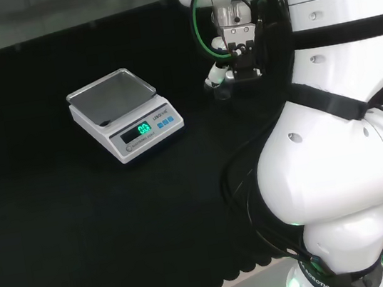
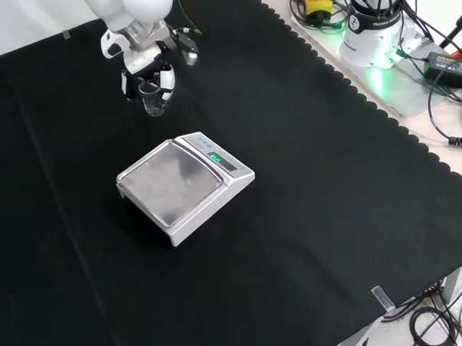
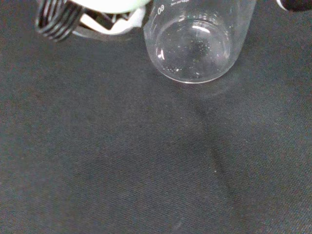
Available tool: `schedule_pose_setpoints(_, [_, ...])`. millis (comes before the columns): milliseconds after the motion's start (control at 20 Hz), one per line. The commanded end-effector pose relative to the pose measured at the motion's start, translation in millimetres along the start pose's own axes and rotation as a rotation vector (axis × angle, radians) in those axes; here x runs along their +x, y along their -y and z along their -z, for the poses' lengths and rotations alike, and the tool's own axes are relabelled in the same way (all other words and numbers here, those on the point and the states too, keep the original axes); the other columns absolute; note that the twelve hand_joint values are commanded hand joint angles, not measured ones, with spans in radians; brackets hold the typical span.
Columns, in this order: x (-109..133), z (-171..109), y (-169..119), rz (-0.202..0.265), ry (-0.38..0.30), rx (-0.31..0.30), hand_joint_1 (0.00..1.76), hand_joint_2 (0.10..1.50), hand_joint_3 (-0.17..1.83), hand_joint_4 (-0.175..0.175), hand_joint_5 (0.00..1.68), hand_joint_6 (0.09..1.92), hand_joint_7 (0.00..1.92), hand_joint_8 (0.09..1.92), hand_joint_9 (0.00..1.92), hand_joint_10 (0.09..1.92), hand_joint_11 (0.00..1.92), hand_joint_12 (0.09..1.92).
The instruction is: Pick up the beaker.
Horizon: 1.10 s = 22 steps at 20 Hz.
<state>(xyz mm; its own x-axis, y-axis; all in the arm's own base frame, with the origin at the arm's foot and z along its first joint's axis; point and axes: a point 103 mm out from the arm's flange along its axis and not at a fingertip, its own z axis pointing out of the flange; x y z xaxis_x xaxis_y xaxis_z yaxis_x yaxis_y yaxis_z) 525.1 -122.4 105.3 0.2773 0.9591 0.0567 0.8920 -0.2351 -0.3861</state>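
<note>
A small clear glass beaker (image 2: 153, 100) is held just over the black cloth near the far edge in the front view, beyond the scale. The hand (image 2: 143, 68) has hold of it, its fingers (image 2: 166, 81) pointing down on either side of the glass. In the wrist view the beaker (image 3: 195, 46) is close and looks empty. A ribbed finger (image 3: 57, 20) is off to one side of it and a black fingertip (image 3: 297, 4) to the other. In the head view the hand (image 1: 237, 53) is low over the cloth beside the white arm links.
A white scale (image 2: 187, 185) with a steel pan and a lit display sits mid-cloth, also in the head view (image 1: 124, 114) left of the hand. The cloth's scalloped edge (image 2: 342, 84) runs along the right of the front view, with cables and the arm's base beyond.
</note>
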Motion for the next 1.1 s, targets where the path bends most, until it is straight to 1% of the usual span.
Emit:
schedule_pose_setpoints(50, [14.6,10.4,8.9,0.006,0.014,-0.017,1.12,0.69,0.58,-0.175,1.06,0.58,1.4,0.66,1.79,0.11,1.92,0.66])
schedule_pose_setpoints(150, [18.2,15.1,12.4,0.008,0.016,-0.023,1.17,0.79,0.43,-0.175,1.16,0.65,1.44,0.65,1.8,0.11,1.92,0.69])
schedule_pose_setpoints(250, [20.9,20.9,16.8,0.011,0.012,-0.035,1.19,0.83,0.35,-0.175,1.21,0.64,1.47,0.64,1.81,0.12,1.92,0.73])
schedule_pose_setpoints(350, [26.1,27.4,21.6,0.019,0.018,-0.049,1.2,0.82,0.37,-0.175,1.24,0.61,1.5,0.63,1.82,0.14,1.92,0.76])
schedule_pose_setpoints(500, [34.1,36.7,28.3,0.032,0.02,-0.055,1.2,0.79,0.41,-0.175,1.26,0.59,1.52,0.63,1.83,0.15,1.92,0.78])
schedule_pose_setpoints(850, [56.9,61.4,42.9,0.073,0.048,-0.074,1.2,0.77,0.46,-0.175,1.27,0.6,1.53,0.63,1.83,0.17,1.92,0.8])
schedule_pose_setpoints(1100, [69.1,70.9,48.7,0.087,0.065,-0.079,1.2,0.76,0.47,-0.175,1.26,0.62,1.53,0.63,1.83,0.18,1.92,0.8])
